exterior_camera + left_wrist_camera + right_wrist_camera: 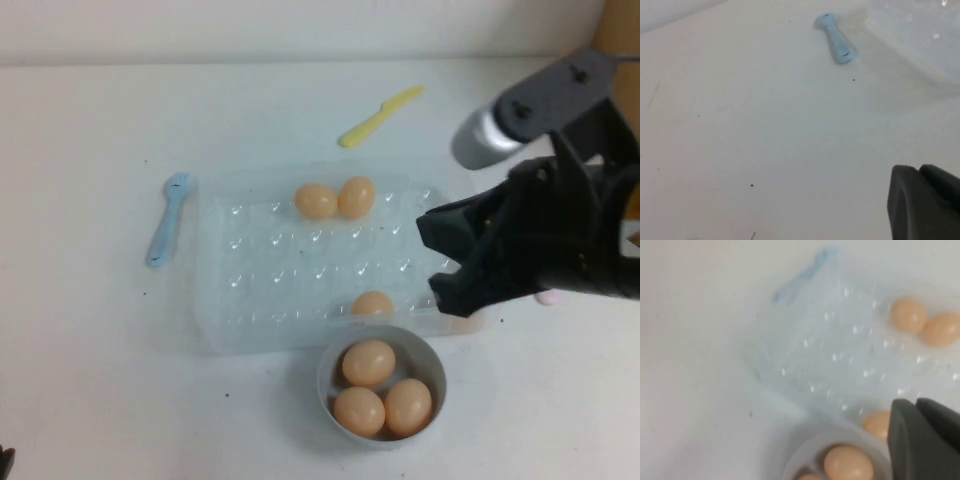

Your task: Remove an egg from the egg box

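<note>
So, progress check, going left to right across the table (90, 380). The left gripper (925, 205) is parked low over bare table near the blue spoon (166, 217), well clear of the action; only a dark corner of it shows in its own wrist view, but it's closed.

Next is the egg box (260, 300), the clear dimpled tray. It has four eggs left in it: a pair (335, 199) touching each other along the far row, one single egg (372, 303) at the near edge, right behind the grey bowl (330, 372), and another at the near right corner. The bowl sits just in front of the tray and holds three eggs (380, 388), so it looks like a good chunk of the job is already done. A yellow knife (380, 115) lies beyond the tray, not involved.

On the right, the right gripper (452, 268) hangs above the tray's right end, jaws pressed together and nothing between them as far as I can see. So no egg is in hand right now. My guess is the single egg by the bowl is the next easy pick, and the gripper would need to spread and come down on it.
</note>
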You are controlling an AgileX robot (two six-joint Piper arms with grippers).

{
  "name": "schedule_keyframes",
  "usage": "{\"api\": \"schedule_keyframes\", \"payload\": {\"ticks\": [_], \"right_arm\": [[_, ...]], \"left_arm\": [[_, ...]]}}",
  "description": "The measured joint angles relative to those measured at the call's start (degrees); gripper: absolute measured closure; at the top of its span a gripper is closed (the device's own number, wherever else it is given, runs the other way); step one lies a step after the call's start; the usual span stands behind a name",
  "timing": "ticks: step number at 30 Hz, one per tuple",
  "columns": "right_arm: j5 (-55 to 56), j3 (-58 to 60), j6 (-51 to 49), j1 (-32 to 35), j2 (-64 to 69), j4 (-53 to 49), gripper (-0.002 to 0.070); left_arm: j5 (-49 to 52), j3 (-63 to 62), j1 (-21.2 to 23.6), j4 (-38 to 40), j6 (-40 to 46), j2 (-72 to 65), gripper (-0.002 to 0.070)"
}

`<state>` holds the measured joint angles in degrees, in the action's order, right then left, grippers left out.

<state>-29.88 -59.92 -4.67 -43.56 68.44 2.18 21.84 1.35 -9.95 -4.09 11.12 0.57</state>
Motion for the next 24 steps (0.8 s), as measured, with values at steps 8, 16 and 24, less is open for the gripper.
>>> {"api": "schedule_keyframes", "payload": {"ticks": [8, 16, 24], "right_arm": [[9.3, 13.8, 0.0, 0.0, -13.3, -0.3, 0.0693], [-3.8, 18.2, 0.0, 0.0, -24.1, -3.2, 0.0694], [0.1, 28.5, 0.0, 0.0, -36.5, -3.6, 0.0694]], "left_arm": [[0.0, 0.0, 0.0, 0.0, 0.0, 0.0, 0.0678], [0.0, 0.0, 0.0, 0.0, 0.0, 0.0, 0.0678], [0.0, 0.0, 0.0, 0.0, 0.0, 0.0, 0.0678]]}}
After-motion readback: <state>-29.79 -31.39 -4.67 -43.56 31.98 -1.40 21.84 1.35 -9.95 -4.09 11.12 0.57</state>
